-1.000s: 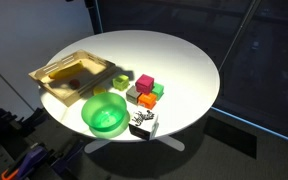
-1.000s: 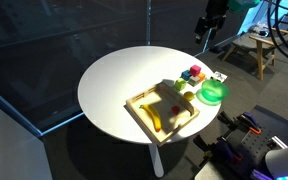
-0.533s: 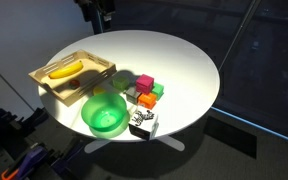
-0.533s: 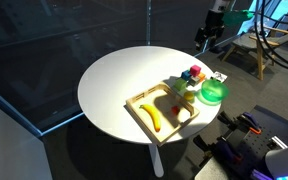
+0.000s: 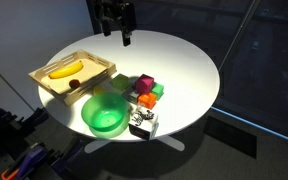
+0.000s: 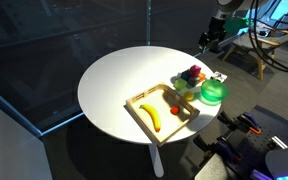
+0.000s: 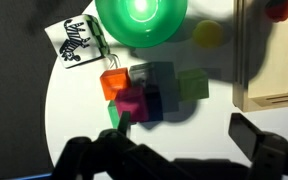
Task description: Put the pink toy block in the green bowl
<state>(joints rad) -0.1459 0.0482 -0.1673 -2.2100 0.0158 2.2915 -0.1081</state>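
Pink block (image 7: 134, 103) sits among other blocks (image 7: 192, 85) on the desk (image 5: 184, 60), near the green bowl (image 7: 114, 25); fingers (image 7: 262, 140) hang released, spread wide, holding nothing.

Bowl (image 5: 105, 113) beside blocks (image 5: 144, 90) (tray (image 5: 99, 60) alongside)

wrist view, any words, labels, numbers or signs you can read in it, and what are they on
No text can be read in any view.
white card: black print, a picture of a zebra, not lettering.
pink toy block, green bowl, wooden tray: no marks show.
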